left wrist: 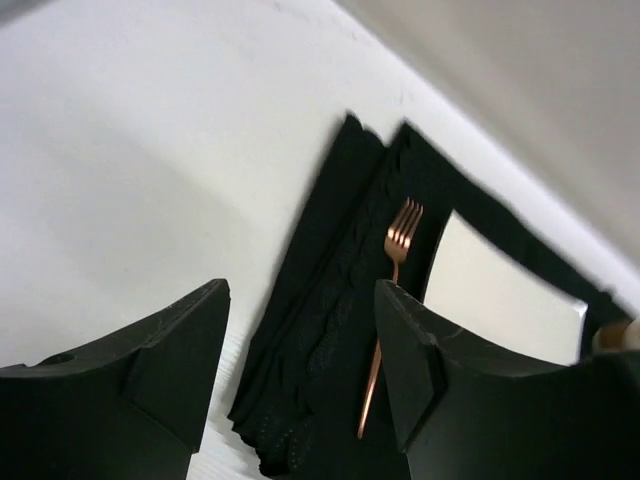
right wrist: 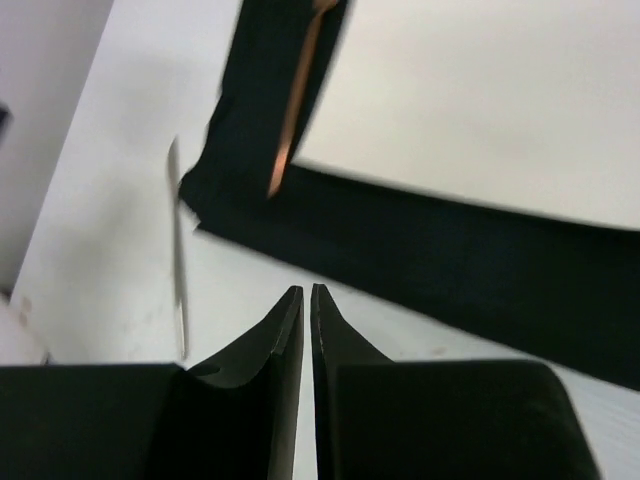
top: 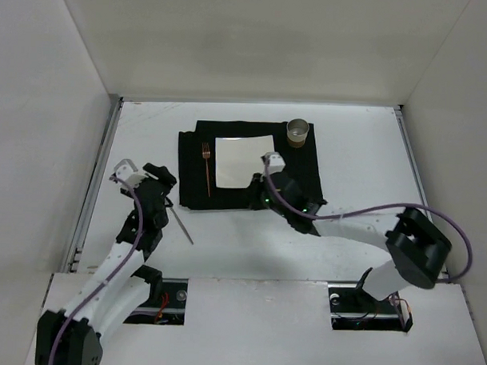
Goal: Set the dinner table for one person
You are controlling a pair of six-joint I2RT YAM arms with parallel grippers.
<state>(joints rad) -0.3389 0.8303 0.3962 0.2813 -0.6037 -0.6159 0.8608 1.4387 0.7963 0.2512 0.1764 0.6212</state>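
The white dinner table carries a black cloth mat. On the mat lie a white square plate, a copper fork left of the plate, and a brown cup at the far right corner. A silver knife lies on the bare table, near-left of the mat. My left gripper hovers open and empty just left of the mat, facing the fork. My right gripper is shut and empty over the mat's near edge; the knife shows to its left.
Metal rails run along the table's left and right sides, with white walls behind and beside them. The mat's left edge is rumpled. The right arm's elbow stands over the table's near right.
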